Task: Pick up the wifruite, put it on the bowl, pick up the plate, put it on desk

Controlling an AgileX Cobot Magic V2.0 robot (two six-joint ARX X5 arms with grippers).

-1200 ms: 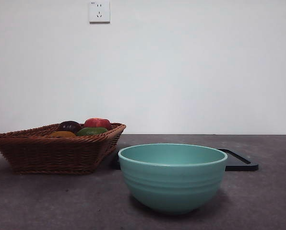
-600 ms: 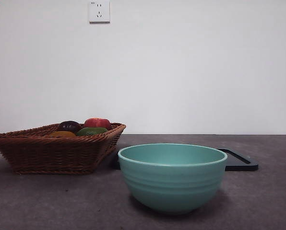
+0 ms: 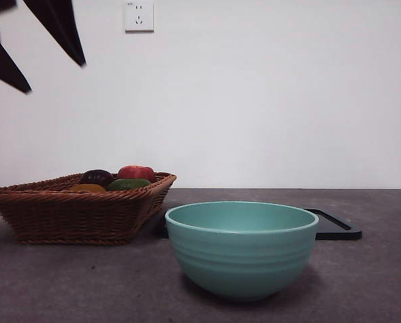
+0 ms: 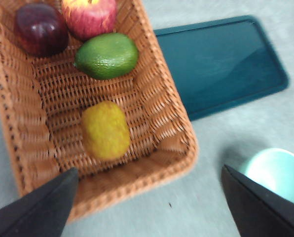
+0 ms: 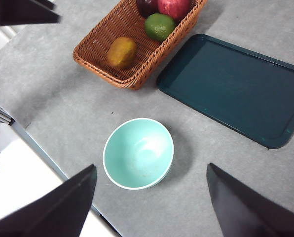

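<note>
The wifruite (image 4: 105, 129) is a yellow-brown oval lying in the wicker basket (image 4: 157, 108), and it also shows in the right wrist view (image 5: 121, 52). My left gripper (image 4: 148, 170) hangs open above the basket's near end, apart from the fruit. In the front view it is the dark pair of jaws at the top left (image 3: 56, 77). The teal bowl (image 3: 241, 252) stands empty on the grey desk (image 3: 375, 282). High above the bowl (image 5: 137, 153), my right gripper (image 5: 151, 166) is open and holds nothing. The plate is the flat dark tray beside the basket.
In the basket (image 3: 73, 215) also lie a red apple (image 4: 90, 17), a green fruit (image 4: 106, 55) and a dark purple fruit (image 4: 41, 29). The plate, a flat dark tray (image 5: 236, 84), lies beside the basket, behind the bowl. A wall socket (image 3: 139, 16) is on the back wall.
The left gripper has come down into the front view at the top left, where only a black tip showed before. Basket, bowl and tray have not moved.
</note>
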